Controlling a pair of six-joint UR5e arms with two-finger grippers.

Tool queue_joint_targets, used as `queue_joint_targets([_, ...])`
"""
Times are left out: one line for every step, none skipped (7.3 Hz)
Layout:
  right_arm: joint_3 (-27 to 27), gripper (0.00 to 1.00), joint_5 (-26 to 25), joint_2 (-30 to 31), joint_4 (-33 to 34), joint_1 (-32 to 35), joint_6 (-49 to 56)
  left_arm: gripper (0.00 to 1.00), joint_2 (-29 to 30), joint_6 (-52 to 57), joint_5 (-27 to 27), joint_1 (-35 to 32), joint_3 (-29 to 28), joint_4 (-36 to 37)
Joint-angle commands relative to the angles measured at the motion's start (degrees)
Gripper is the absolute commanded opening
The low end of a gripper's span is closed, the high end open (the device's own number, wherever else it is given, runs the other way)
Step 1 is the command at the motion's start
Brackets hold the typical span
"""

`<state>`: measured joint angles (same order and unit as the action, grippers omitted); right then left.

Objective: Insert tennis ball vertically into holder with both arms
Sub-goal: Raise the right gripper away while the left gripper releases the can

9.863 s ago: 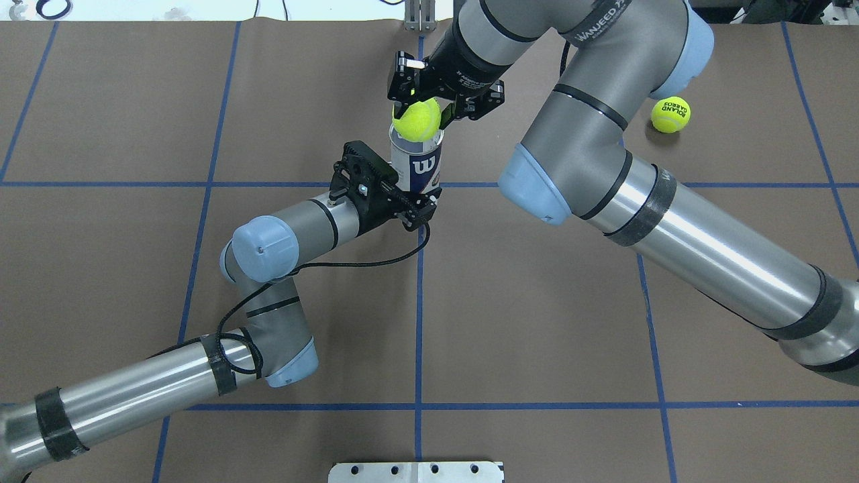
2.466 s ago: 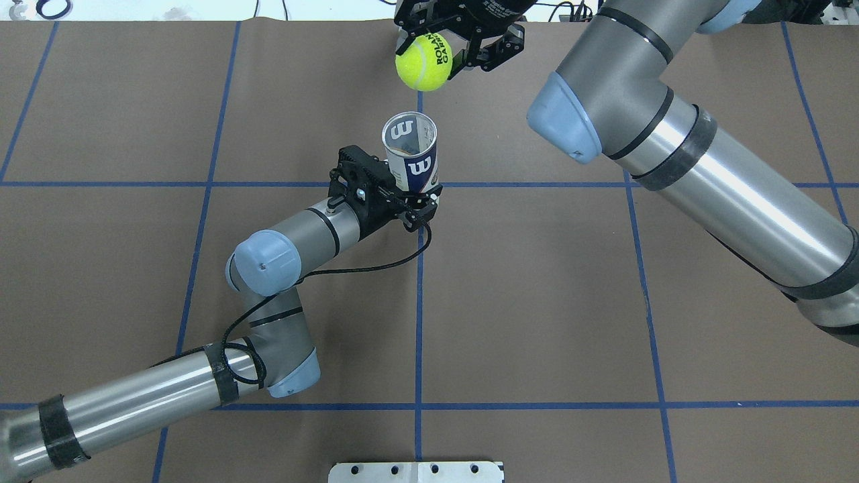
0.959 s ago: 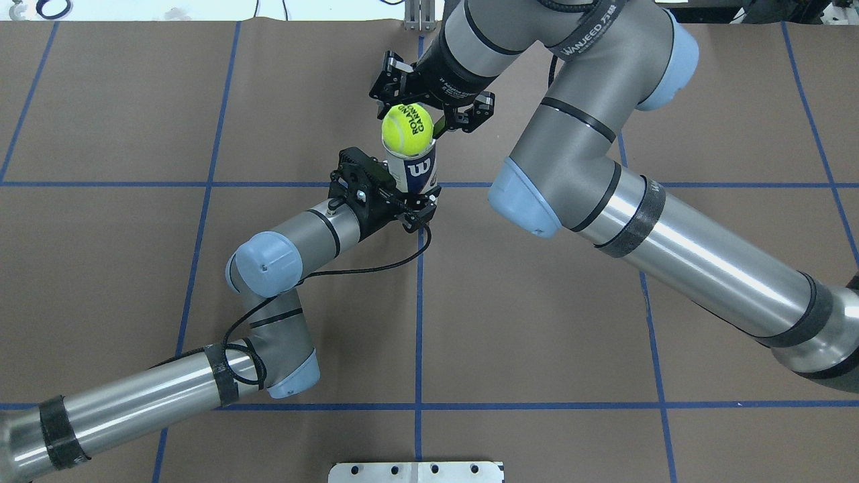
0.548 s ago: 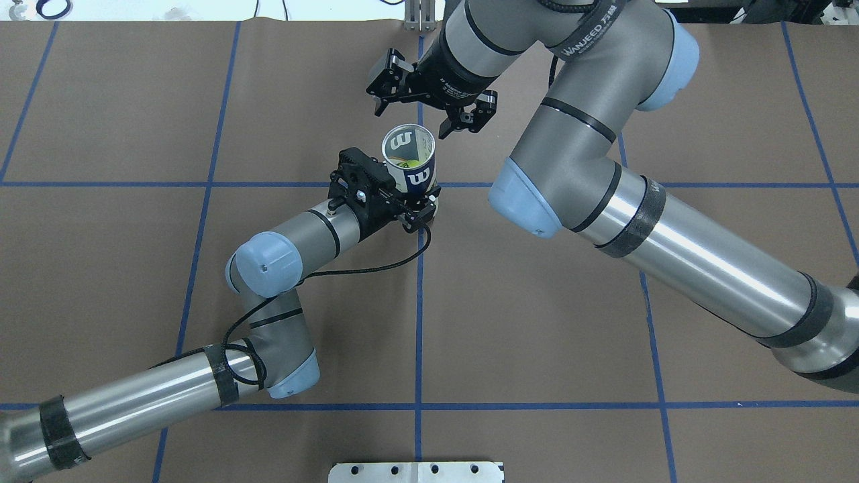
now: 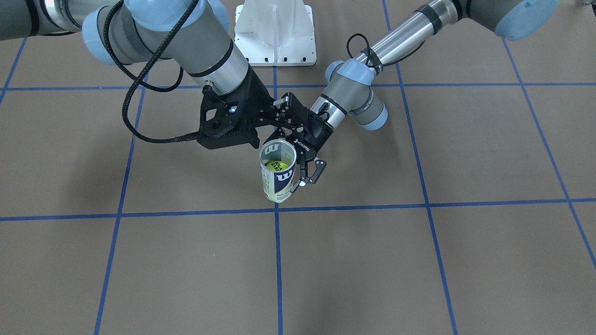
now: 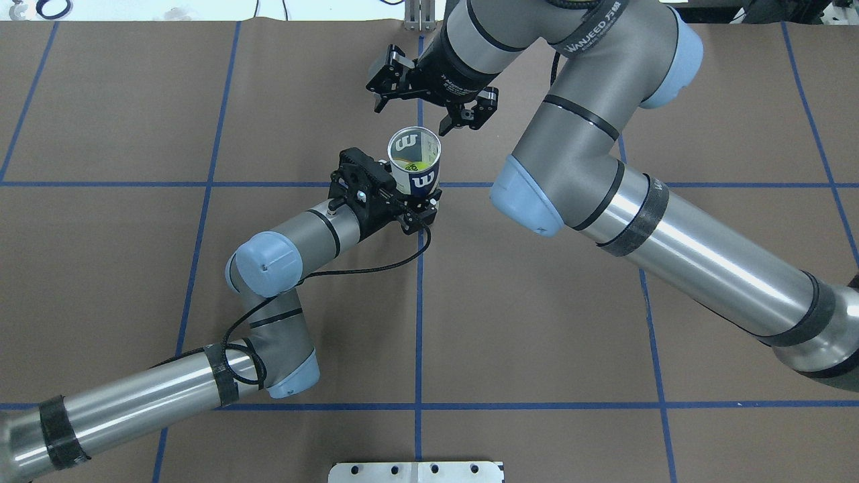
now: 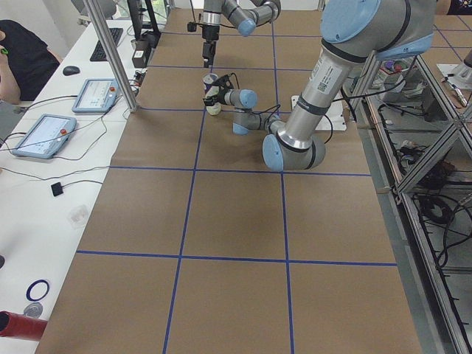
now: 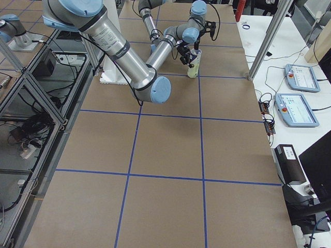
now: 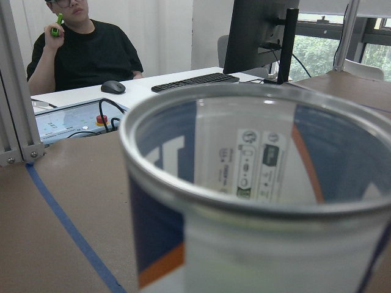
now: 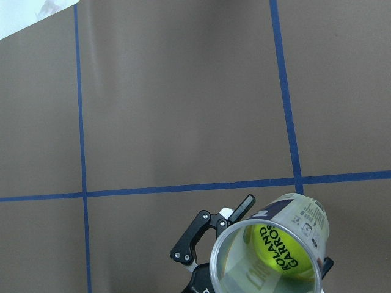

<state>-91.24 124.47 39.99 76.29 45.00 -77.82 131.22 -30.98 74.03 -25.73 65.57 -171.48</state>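
Observation:
The holder (image 6: 416, 176), a clear can with a navy and white Wilson label, stands upright on the brown table. It also shows in the front view (image 5: 278, 179) and fills the left wrist view (image 9: 256, 201). A yellow-green tennis ball (image 10: 283, 250) lies inside it, seen through the open mouth (image 6: 411, 163) (image 5: 274, 165). My left gripper (image 6: 421, 196) (image 5: 298, 179) is open around the holder's lower part from the side. My right gripper (image 6: 415, 113) (image 5: 277, 118) is open and empty just above and behind the holder's mouth.
A white metal base bracket (image 5: 274, 32) (image 6: 416, 471) sits at the table's robot-side edge. Blue tape lines (image 6: 419, 302) grid the brown table cover. An operator (image 9: 79, 52) sits at a side desk with tablets (image 7: 43, 135).
A second ago my right gripper held the ball on the holder's mouth. It opened and the ball dropped inside. The holder now stands slightly more upright; my left gripper has opened.

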Motion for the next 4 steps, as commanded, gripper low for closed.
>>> queue_joint_targets([-0.43,0.99,0.07,-0.17,0.0,0.53,-0.05,0.99,-0.09,-0.04,0.32,0.24,0.0,0.27])
queue_joint_targets([-0.6,0.99,0.16,-0.09,0.0,0.97,-0.05,0.99,0.0,-0.04,0.93,0.24,0.44,0.96])
queue_joint_targets([-0.61,0.99,0.16,-0.09,0.0,1.06,-0.05,0.99,0.0,-0.04,1.81,0.15,0.88,1.49])
queue_joint_targets([-0.61,0.99,0.07,-0.26,0.0,1.06,-0.74,0.99,-0.09,-0.04,1.82,0.24,0.97,1.5])
